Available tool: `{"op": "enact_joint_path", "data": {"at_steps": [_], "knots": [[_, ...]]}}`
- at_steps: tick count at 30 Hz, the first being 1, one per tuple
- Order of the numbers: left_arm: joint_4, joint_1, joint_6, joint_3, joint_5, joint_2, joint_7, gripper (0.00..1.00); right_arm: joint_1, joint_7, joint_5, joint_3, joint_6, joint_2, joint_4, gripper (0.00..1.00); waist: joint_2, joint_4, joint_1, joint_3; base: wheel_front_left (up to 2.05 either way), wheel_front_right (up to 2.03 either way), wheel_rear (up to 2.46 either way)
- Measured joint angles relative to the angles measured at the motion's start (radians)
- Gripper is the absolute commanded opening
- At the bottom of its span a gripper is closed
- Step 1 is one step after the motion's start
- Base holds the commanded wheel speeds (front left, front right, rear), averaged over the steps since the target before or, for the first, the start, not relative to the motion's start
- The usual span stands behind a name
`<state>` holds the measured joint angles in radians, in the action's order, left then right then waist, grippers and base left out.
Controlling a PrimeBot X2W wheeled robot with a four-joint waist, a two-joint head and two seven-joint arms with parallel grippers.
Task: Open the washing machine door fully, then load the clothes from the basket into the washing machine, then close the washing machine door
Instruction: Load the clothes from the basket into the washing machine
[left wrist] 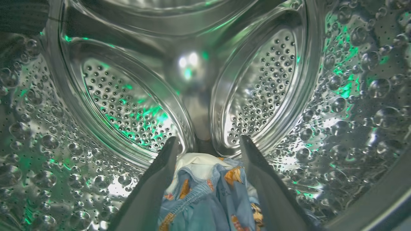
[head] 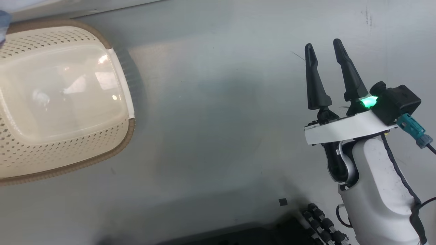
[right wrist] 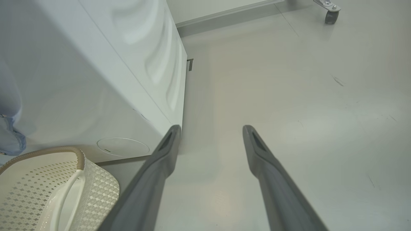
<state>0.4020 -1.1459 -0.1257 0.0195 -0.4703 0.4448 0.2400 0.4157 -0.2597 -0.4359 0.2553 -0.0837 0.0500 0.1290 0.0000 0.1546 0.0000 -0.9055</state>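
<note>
L gripper in drum, jaws spread, clothes lying btwn them; R gripper jaws spread, over floor.

Washing machine apparently roomy above clothes

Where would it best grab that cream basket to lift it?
Probably the white side handle: a narrow band on the rim of the basket, slim enough for two fingers to straddle. Come down from above on the side facing the open right tool, which is on that side; the perforated walls look too broad to pinch.
</note>
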Motion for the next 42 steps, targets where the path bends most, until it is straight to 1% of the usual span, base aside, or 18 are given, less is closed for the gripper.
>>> {"op": "enact_joint_path", "data": {"at_steps": [7, 12, 21, 24, 29, 32, 35, 42], "knots": [[-0.053, 0.116, 0.000, 0.012, -0.003, -0.049, 0.012, 1.00, -0.020, 0.000, 0.014, -0.009, 0.000, 0.001, 0.008, 1.00, 0.0000, -0.028, 0.0000, 0.035, 0.00, 0.00, 0.00], [-0.105, 0.196, 0.001, 0.031, -0.002, -0.062, 0.018, 1.00, -0.023, 0.000, 0.016, -0.009, 0.000, 0.001, 0.008, 1.00, 0.0000, -0.044, 0.0000, 0.057, 0.00, 0.00, 0.00], [-0.215, 0.338, 0.031, 0.099, 0.001, -0.101, 0.018, 1.00, -0.039, 0.000, 0.018, -0.013, 0.000, 0.001, 0.009, 1.00, 0.0000, -0.059, 0.0000, 0.072, 0.00, 0.00, 0.00], [-0.269, 0.399, 0.039, 0.135, 0.007, -0.130, 0.018, 1.00, -0.039, 0.000, 0.023, -0.015, -0.001, 0.002, 0.009, 1.00, 0.0000, -0.061, 0.0000, 0.073, 0.00, 0.00, 0.00], [-0.324, 0.511, 0.051, 0.156, 0.022, -0.183, 0.018, 1.00, -0.040, 0.000, 0.024, -0.015, -0.001, 0.002, 0.009, 1.00, 0.0000, -0.061, 0.0000, 0.074, 0.00, 0.00, 0.00], [-0.344, 0.578, 0.051, 0.169, 0.030, -0.209, 0.018, 1.00, -0.040, 0.000, 0.024, -0.016, -0.002, 0.003, 0.009, 1.00, 0.0000, -0.062, 0.0000, 0.073, 0.00, 0.00, 0.00], [-0.364, 0.644, 0.051, 0.168, 0.032, -0.235, 0.018, 1.00, -0.042, 0.000, 0.026, -0.020, -0.002, 0.003, 0.009, 1.00, 0.0000, -0.064, 0.0000, 0.073, 0.00, 0.00, 0.00], [-0.387, 0.764, 0.049, 0.165, 0.066, -0.275, 0.018, 1.00, -0.042, 0.000, 0.041, -0.018, -0.003, 0.004, 0.009, 1.00, 0.0000, -0.068, -0.0001, 0.070, 0.00, 0.00, 0.00]]}}
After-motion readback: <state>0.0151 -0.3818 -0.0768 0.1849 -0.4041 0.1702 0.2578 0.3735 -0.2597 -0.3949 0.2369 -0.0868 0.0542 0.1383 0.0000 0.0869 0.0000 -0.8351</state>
